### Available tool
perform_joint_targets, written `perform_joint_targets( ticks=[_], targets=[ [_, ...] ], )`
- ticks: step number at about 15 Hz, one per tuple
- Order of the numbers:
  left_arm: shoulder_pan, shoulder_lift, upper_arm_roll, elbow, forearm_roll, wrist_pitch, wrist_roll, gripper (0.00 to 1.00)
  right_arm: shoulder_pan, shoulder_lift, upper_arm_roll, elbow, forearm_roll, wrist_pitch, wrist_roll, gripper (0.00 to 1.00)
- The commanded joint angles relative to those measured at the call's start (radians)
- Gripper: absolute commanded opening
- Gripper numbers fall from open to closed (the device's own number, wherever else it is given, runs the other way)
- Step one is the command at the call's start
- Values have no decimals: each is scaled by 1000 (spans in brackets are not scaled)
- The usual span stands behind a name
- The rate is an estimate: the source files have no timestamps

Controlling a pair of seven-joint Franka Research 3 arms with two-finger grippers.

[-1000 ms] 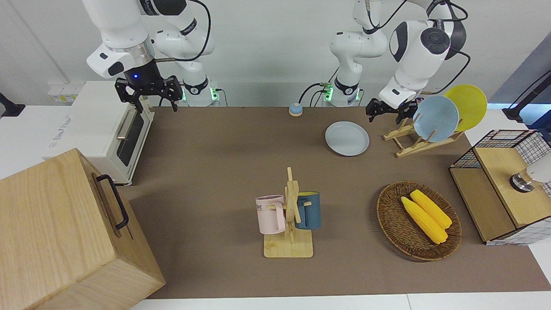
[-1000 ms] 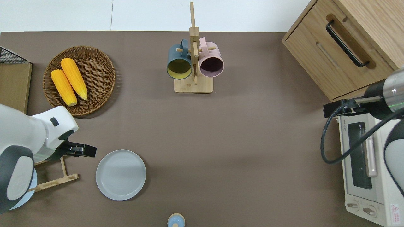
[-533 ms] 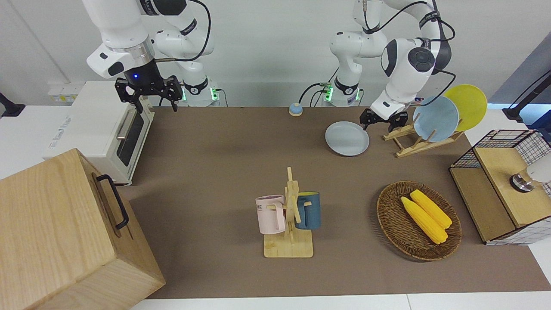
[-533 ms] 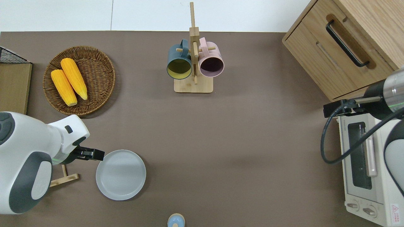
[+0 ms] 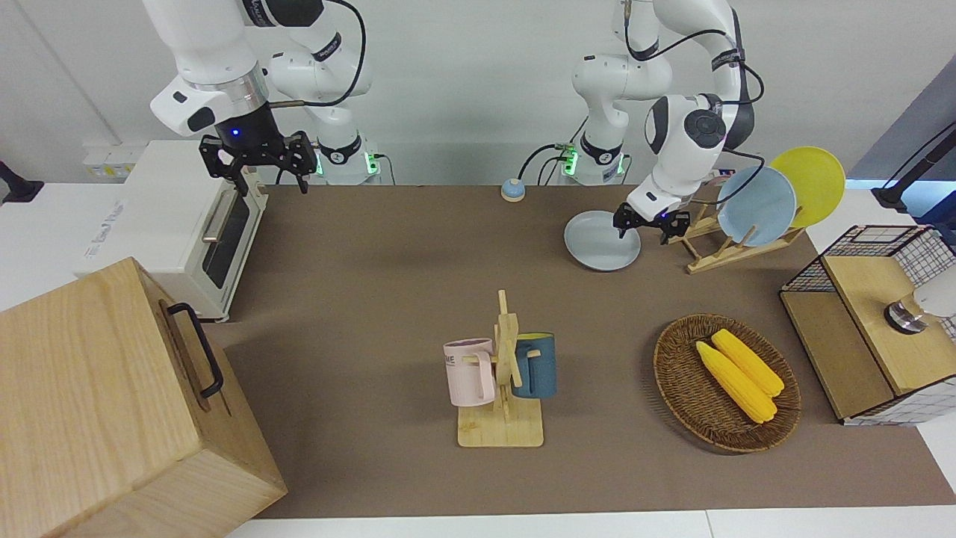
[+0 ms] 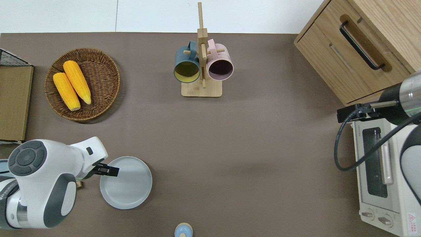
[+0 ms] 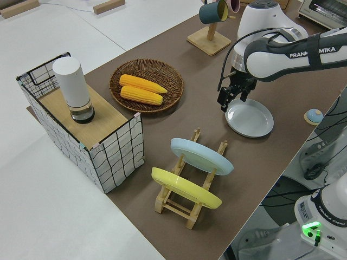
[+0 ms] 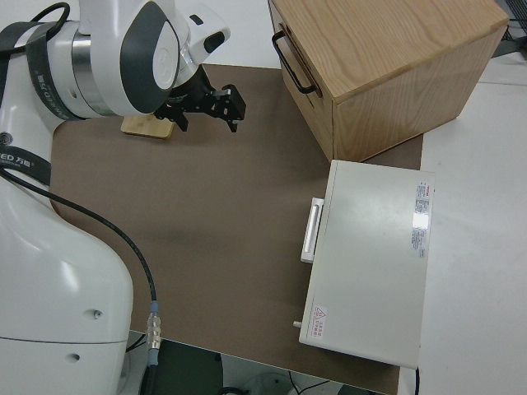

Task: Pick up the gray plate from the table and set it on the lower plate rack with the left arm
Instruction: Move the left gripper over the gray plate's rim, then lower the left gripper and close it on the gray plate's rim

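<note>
My left gripper (image 5: 641, 222) hangs with fingers apart over the rim of the gray plate (image 5: 597, 240), upper right of the front view. The plate lies flat on the table (image 5: 388, 299), its edge toward the plate rack (image 5: 736, 250) directly beneath me.

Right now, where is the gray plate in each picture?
Front view: the gray plate lies flat near the top, toward the left arm's end of the table, beside the plate rack.
Overhead view: low in the picture, under the left gripper.
Left side view: below the gripper.
Right side view: not in it.
Shared landmark: the wicker basket holding corn.
</note>
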Motion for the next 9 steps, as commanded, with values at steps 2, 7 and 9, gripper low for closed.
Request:
perform_joint_targets(
  ticks=[2,7,9],
  targets=[
    [-5,5,6,-57,23,84,10,995,-23,10,21,20,-3,-16,13,983],
    [-9,38,6,-105,23,173,10,995,-23,10,21,20,-3,-16,13,983],
    [-9,55,6,-111,23,196,10,995,-23,10,21,20,-3,-16,13,983]
  ],
)
